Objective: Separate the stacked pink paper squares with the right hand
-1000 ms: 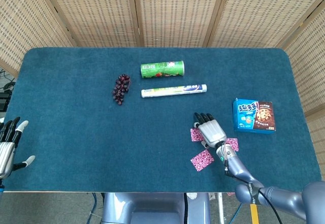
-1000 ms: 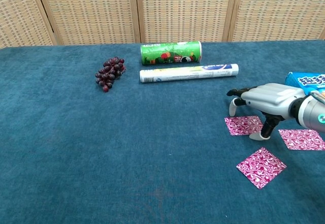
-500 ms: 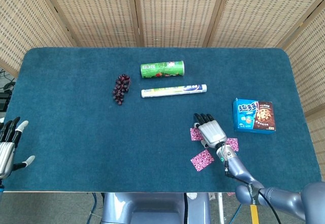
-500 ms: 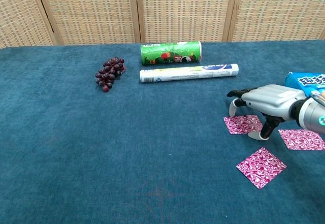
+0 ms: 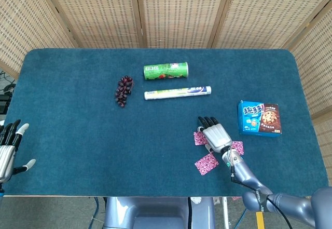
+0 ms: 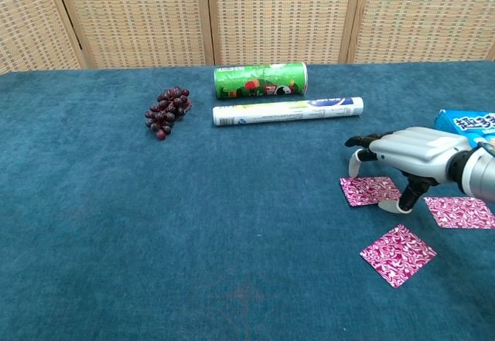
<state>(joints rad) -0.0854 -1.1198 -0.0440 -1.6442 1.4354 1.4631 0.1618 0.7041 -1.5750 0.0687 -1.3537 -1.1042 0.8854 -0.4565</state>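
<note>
Three pink patterned paper squares lie apart on the blue table near its front right. My right hand arches over the leftmost square, fingers spread. Its thumb tip rests at that square's near right edge, and it grips nothing. A second square lies to the right of the hand. The third lies nearer the front edge. My left hand stays at the table's left front corner, fingers apart and holding nothing.
A green can lies on its side at the back, with a white tube just in front of it. Dark grapes sit to their left. A blue cookie box lies right of my right hand.
Very little. My right hand has risen slightly over the leftmost square, which has shifted a touch to the left. The left hand has not moved.
</note>
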